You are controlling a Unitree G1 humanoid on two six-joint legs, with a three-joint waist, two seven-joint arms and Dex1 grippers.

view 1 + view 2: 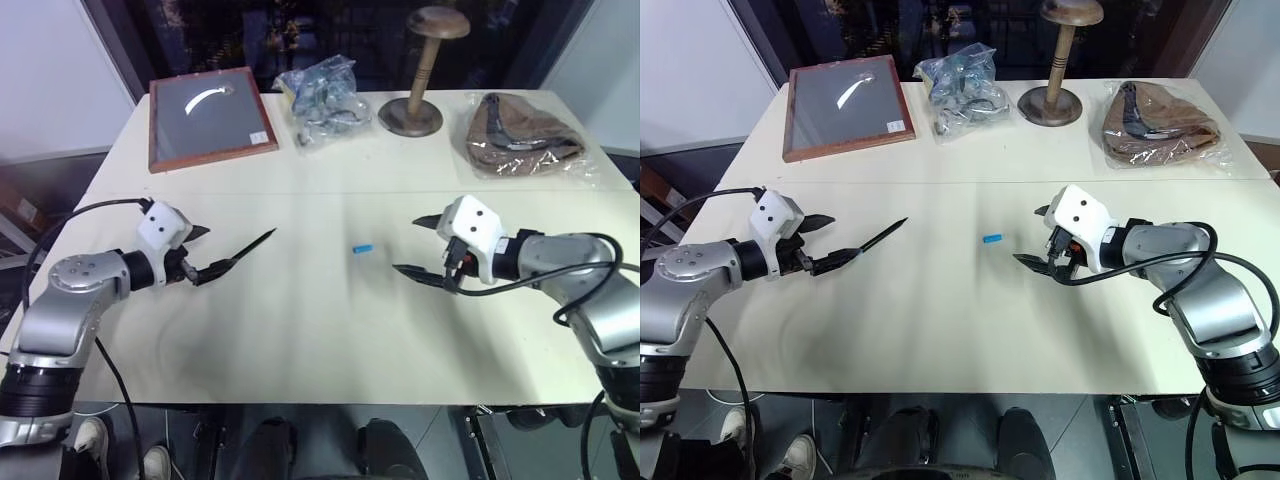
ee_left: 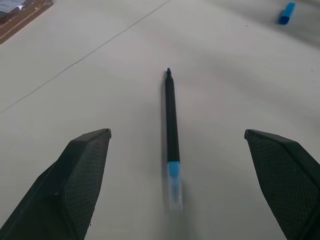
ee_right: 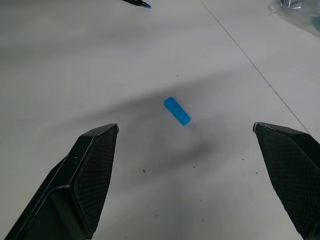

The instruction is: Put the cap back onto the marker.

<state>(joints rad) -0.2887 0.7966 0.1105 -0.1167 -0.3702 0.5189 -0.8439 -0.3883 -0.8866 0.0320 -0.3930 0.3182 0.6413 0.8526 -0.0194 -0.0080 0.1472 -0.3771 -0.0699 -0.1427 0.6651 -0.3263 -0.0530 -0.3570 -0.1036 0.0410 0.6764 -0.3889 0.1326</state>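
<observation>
Nothing is joined yet on the table [image 1: 330,330]. The left gripper [image 1: 203,252] and right gripper [image 1: 421,247] both hang spread wide and empty. The marker [image 1: 250,247] lies just ahead of the left one, the cap [image 1: 362,249] alone mid-table; both still need picking up.

I count one marker [image 2: 171,131], one cap [image 1: 362,249], one framed board [image 1: 210,117], two plastic bags [image 1: 325,92] and one wooden stand [image 1: 412,112].
</observation>
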